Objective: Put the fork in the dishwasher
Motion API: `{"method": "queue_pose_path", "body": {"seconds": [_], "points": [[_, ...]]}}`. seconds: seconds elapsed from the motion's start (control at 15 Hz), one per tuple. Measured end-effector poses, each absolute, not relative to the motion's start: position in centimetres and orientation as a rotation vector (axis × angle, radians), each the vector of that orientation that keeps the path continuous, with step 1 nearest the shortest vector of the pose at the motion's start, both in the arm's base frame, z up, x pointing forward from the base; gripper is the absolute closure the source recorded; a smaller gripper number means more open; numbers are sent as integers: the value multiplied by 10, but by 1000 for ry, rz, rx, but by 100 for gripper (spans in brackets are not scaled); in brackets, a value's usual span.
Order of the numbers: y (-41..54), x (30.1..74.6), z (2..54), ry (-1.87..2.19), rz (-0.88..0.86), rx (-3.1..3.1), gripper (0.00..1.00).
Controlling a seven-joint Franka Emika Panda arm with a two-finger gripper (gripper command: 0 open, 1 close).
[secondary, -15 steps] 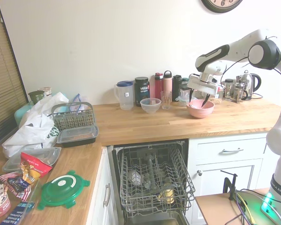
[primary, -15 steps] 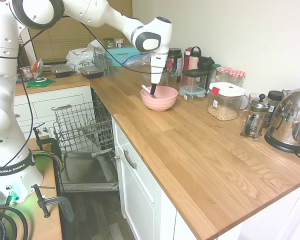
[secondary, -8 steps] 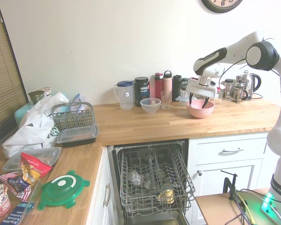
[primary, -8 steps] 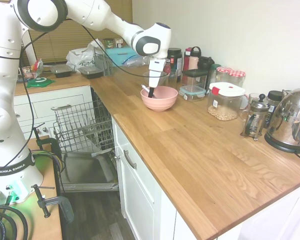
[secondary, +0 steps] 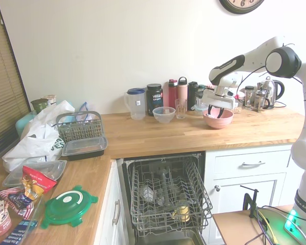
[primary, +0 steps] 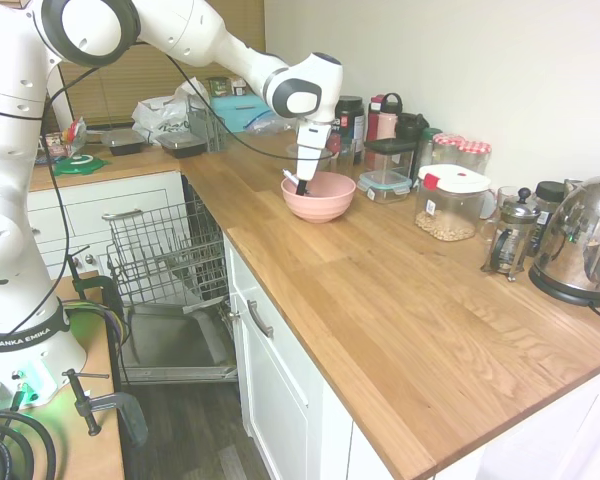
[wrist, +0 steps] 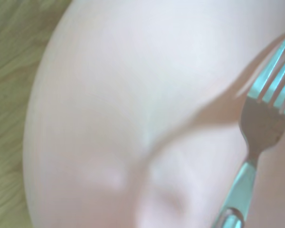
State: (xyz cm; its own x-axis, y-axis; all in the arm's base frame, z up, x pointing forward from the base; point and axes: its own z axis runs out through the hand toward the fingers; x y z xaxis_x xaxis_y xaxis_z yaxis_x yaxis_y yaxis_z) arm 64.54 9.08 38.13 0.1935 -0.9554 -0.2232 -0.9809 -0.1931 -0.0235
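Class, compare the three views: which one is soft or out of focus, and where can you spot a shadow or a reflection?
Wrist view: soft all over, the pink bowl blurred, the fork throwing a shadow across it. First exterior view: sharp, the kettle mirroring the room. Second exterior view: evenly lit.

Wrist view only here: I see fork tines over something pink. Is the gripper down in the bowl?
Observer: Yes, the gripper reaches down into the pink bowl on the counter.
Operator: Fingers shut on the fork?
Observer: No. From the second exterior view, they look spread apart.
Operator: Is the dishwasher ready?
Observer: The dishwasher has its door down and its rack pulled out.
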Motion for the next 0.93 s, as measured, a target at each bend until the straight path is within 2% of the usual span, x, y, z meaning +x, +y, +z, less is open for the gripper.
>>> {"method": "queue_pose_path", "body": {"seconds": [0.67, 0.93], "points": [[94, 646, 377, 1884, 245, -2302, 100], [92, 639, 394, 1872, 227, -2287, 100]]}}
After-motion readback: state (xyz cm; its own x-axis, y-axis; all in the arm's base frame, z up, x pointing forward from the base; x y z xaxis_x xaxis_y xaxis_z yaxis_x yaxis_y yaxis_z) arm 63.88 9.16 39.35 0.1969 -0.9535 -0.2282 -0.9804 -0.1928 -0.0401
